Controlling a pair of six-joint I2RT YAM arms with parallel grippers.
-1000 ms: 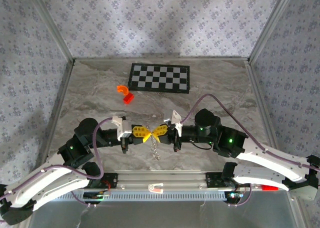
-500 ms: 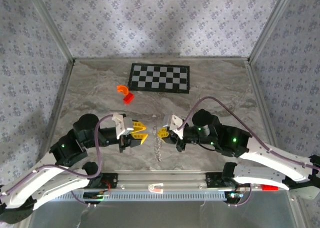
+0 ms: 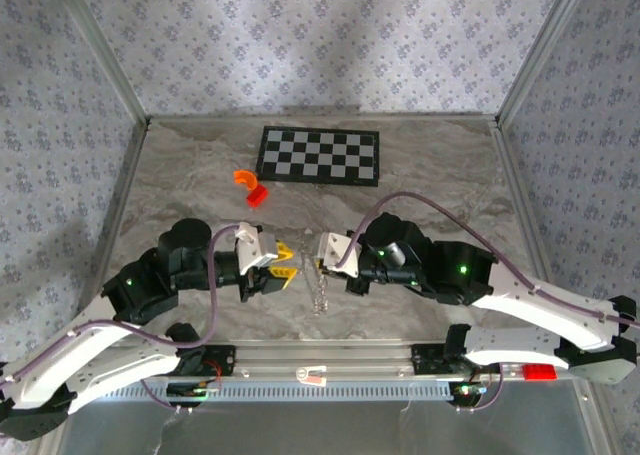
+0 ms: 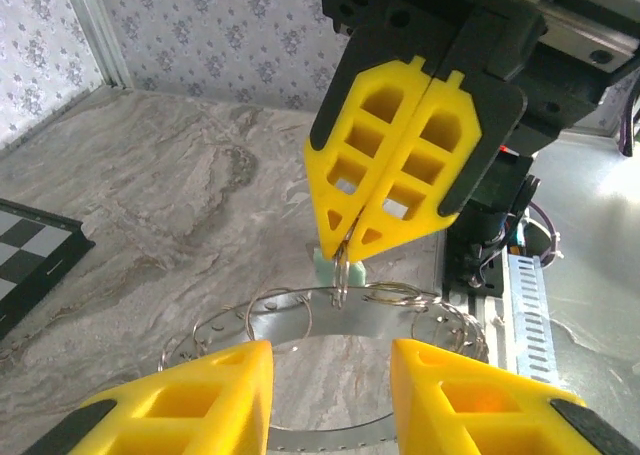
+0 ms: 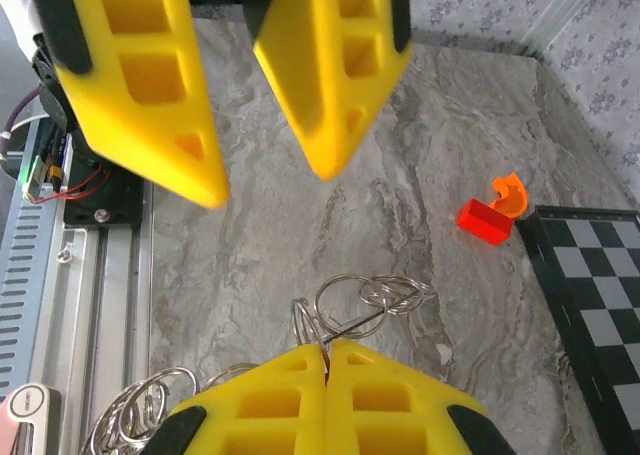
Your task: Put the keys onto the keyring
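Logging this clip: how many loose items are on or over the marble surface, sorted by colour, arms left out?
Black-and-white: 1, the checkerboard
Orange: 1, the curved piece
Red: 1, the block
Silvery-grey: 1, the keyring
Pale teal-green: 1, the key
Total: 5

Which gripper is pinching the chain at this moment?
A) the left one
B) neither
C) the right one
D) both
C: the right gripper has its jaws shut on a loop of the chain, while the left gripper has its jaws apart.
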